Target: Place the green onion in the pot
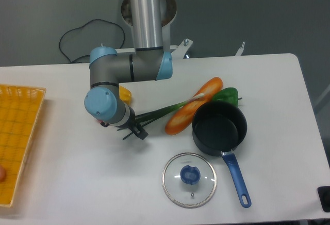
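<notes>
The green onion lies flat on the white table, its dark leaves pointing left and its pale end resting on a long orange vegetable. My gripper is down at the leaf tips, its dark fingers among the leaves. The wrist covers them from above, so I cannot make out whether they are closed on the leaves. The pot, black and empty, stands to the right of the onion, with its blue handle pointing toward the front edge.
A glass lid with a blue knob lies in front of the pot. A green bell pepper sits behind the pot. A yellow item lies beside my arm. An orange basket fills the left edge.
</notes>
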